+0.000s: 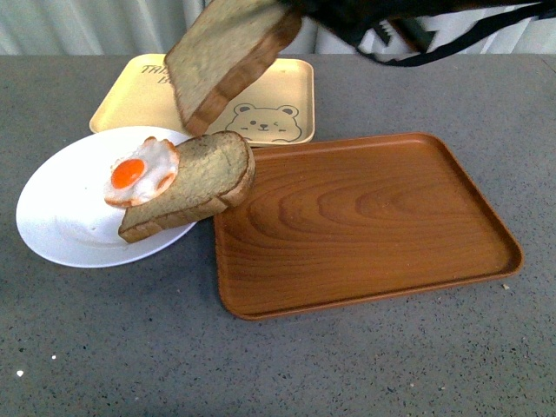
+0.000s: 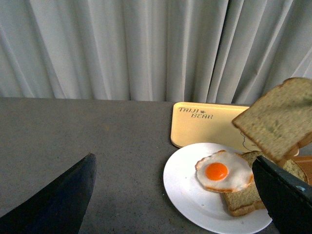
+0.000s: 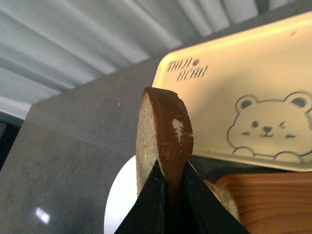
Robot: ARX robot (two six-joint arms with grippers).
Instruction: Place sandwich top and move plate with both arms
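The sandwich top (image 1: 230, 56), a speckled tan slice with a dark crust, hangs tilted in the air above the far rim of the white plate (image 1: 61, 217). My right gripper (image 3: 170, 168) is shut on its crust edge, reaching in from the top of the front view. On the plate lies another bread slice (image 1: 200, 178) bearing a fried egg (image 1: 139, 172); that slice overhangs the plate toward the wooden tray. My left gripper (image 2: 173, 161) stands open, its fingers (image 2: 63, 200) wide apart, looking at the plate (image 2: 185, 195) and the raised sandwich top (image 2: 278, 124). It does not show in the front view.
A yellow bear-print tray (image 1: 269, 104) lies behind the plate. A brown wood-grain tray (image 1: 365, 217) lies right of the plate, touching the egg slice's corner. Grey tabletop (image 1: 104, 347) runs to the front, and a pale curtain (image 2: 122, 48) closes the back.
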